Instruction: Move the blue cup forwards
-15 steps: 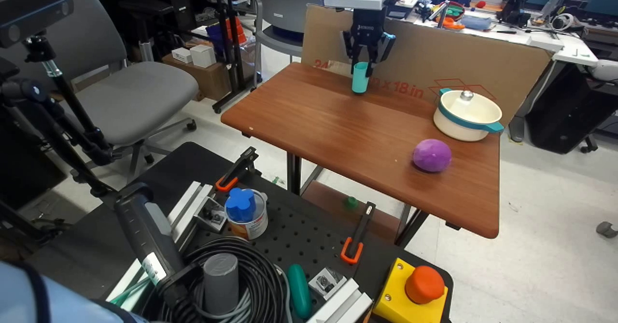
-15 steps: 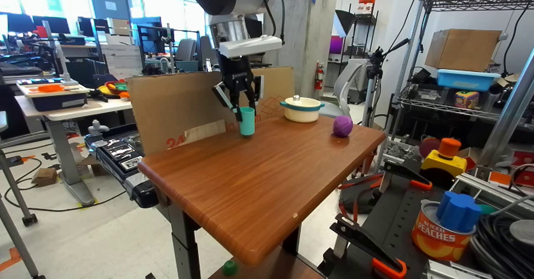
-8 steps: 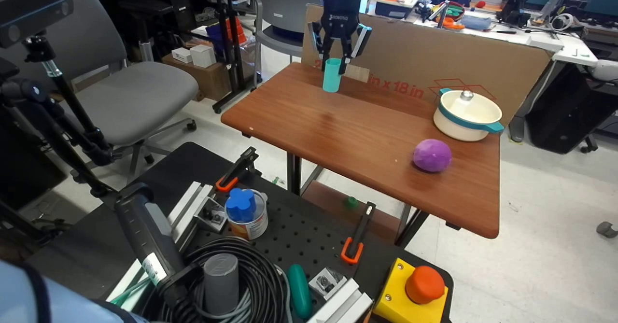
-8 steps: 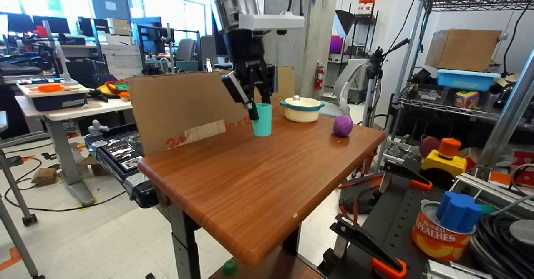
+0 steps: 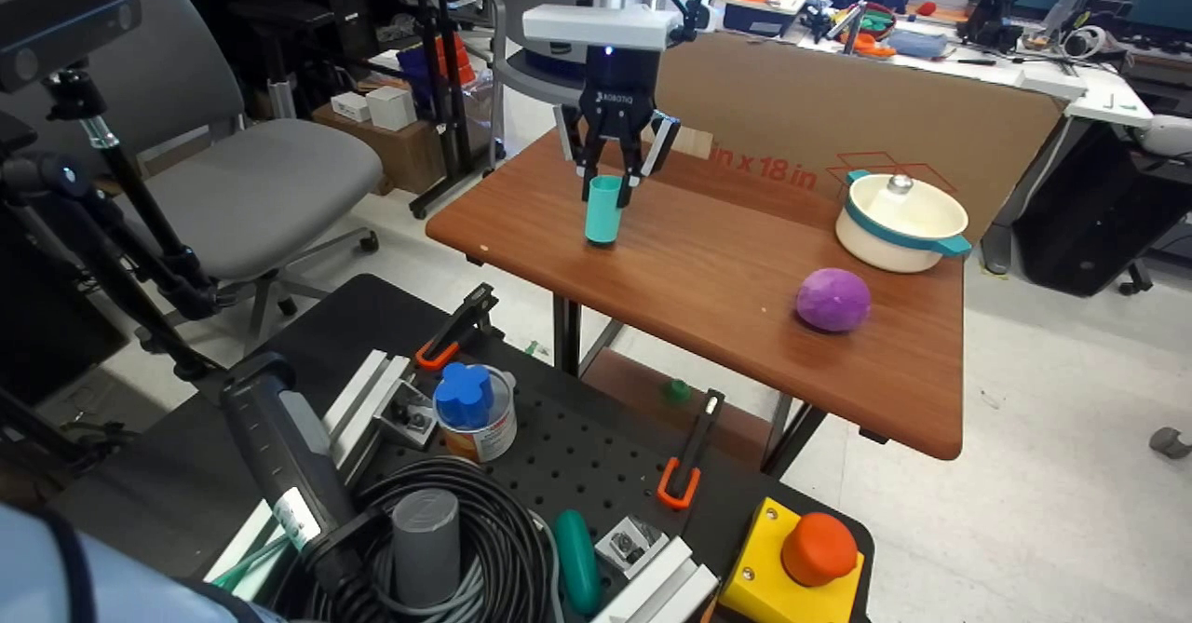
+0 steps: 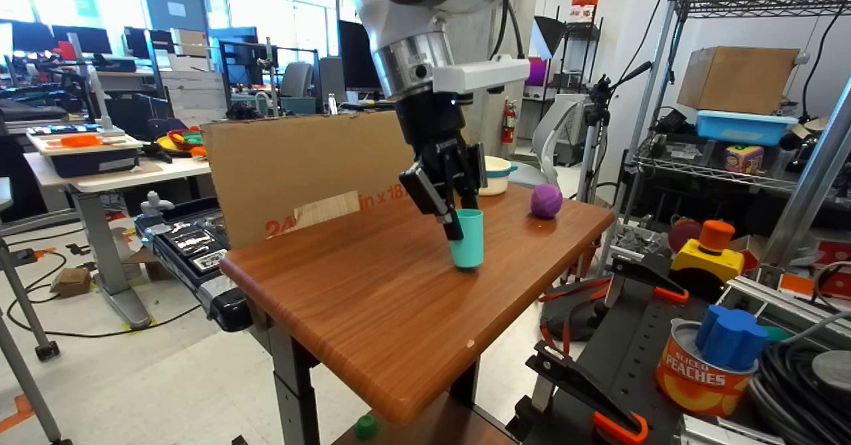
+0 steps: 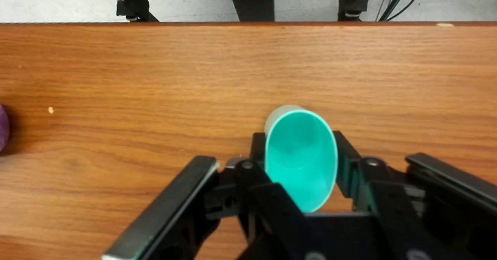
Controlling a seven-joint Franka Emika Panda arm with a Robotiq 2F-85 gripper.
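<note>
Well, cardboard [image 5: 838, 115] backs the brown table [image 5: 698, 274] — blue cup [image 5: 603, 219] gripped, chair [image 5: 261, 190] nearby.

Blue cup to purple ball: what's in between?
Wrist view: beside the blue cup, one finger of the gripper, then bare tabletop with a pale speck until the purple ball.
</note>
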